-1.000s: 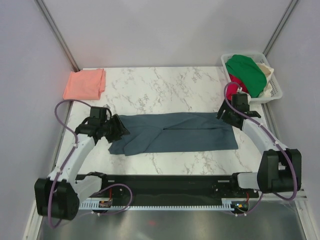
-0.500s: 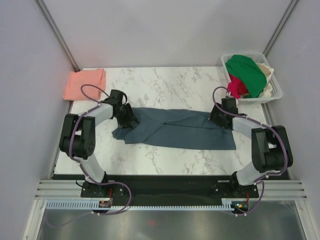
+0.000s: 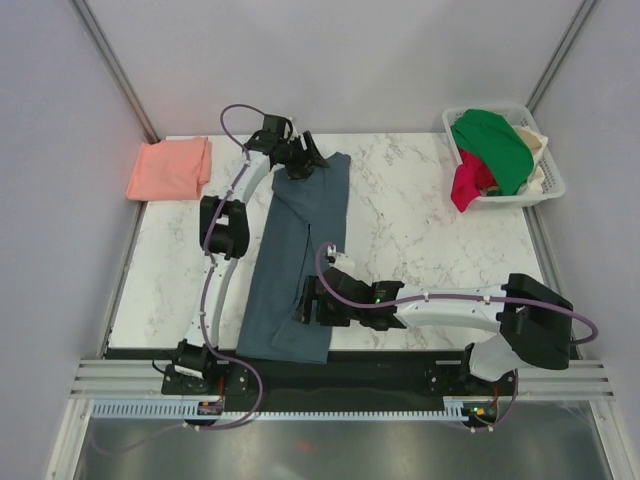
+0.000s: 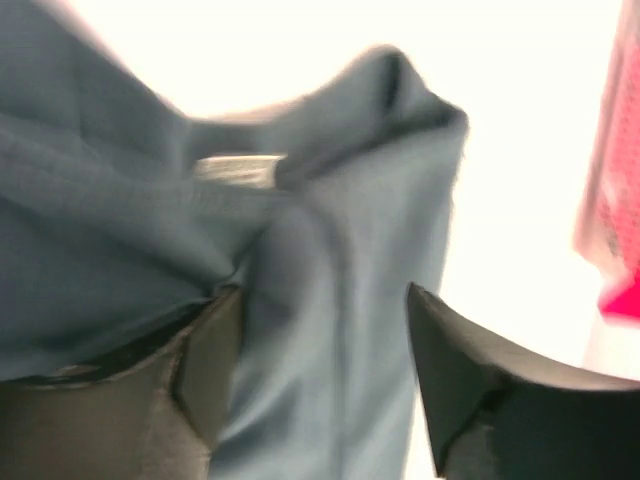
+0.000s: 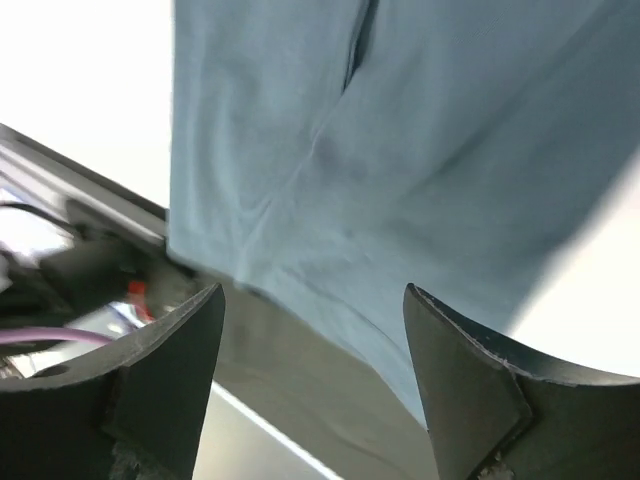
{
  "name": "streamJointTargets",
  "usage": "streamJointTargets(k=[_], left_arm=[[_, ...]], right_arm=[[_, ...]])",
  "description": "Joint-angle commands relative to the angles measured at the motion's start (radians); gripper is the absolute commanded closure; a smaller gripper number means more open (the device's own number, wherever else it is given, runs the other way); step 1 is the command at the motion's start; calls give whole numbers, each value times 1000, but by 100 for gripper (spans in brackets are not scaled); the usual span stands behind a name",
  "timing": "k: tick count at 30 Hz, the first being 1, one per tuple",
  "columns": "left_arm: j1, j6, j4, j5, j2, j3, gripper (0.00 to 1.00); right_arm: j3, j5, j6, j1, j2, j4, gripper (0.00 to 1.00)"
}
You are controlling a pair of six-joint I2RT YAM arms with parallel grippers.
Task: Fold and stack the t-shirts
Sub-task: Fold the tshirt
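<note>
**No legible writing**

No text, label, brand, number or sign can be read in any of the views. A small reddish tag (image 3: 210, 407) is seen at the left end of the near rail (image 3: 340, 402), but it is too small and blurred for anything on it to be made out.

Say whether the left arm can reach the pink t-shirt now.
Probably yes: only bare table separates the left gripper from the pink t-shirt, though the slate-blue t-shirt sits between its fingers.
</note>
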State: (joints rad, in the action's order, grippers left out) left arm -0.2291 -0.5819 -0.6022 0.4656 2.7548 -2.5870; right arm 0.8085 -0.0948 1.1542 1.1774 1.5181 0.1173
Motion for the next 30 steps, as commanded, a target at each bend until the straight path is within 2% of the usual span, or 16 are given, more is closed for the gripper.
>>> streamJointTargets(k=[1,2,4,5,8,10,13,15,17,18,19,22,24,25,28,30], left_arm=[[-46,33,6,191,-187,75,23],[-46,40,69,186,-242,216,13],[-46,92,64,172,-322,264,10],[-44,108,59,179,-386,280,1],[-39,149,-7,170,-527,280,0],[-32,162,-92,89,-601,292,1],[5,145,-142,-42,-808,424,0],[37,146,-143,-103,-977,592,0],[45,168,-146,-122,-1082,767,0],[45,189,-146,-127,-1195,831,0],[45,200,-145,-127,-1248,958,1],[45,203,-124,-150,-1470,1231,1],[43,200,-88,-151,-1566,1353,2],[43,195,-78,-157,-1665,1458,2],[43,200,-48,-145,-1785,1612,2],[43,211,-47,-137,-1882,1662,2]], right_arm=[[105,-178,26,2,-71,203,19],[124,-203,0,2,-97,237,19],[164,-239,-34,2,-122,291,19],[194,-276,-51,4,-143,318,18],[254,-334,-112,-7,-147,350,14],[290,-342,-140,-27,-133,378,11],[316,-304,-183,-108,-107,343,9],[331,-234,-221,-192,-64,311,9],[389,-185,-280,-277,16,286,9],[420,-151,-298,-301,51,288,9],[487,-132,-333,-341,132,288,9],[657,-56,-373,-392,325,311,11],[745,-13,-413,-406,420,326,12],[826,48,-430,-419,507,331,13],[958,82,-455,-467,646,390,13],[974,130,-438,-492,691,384,14]])
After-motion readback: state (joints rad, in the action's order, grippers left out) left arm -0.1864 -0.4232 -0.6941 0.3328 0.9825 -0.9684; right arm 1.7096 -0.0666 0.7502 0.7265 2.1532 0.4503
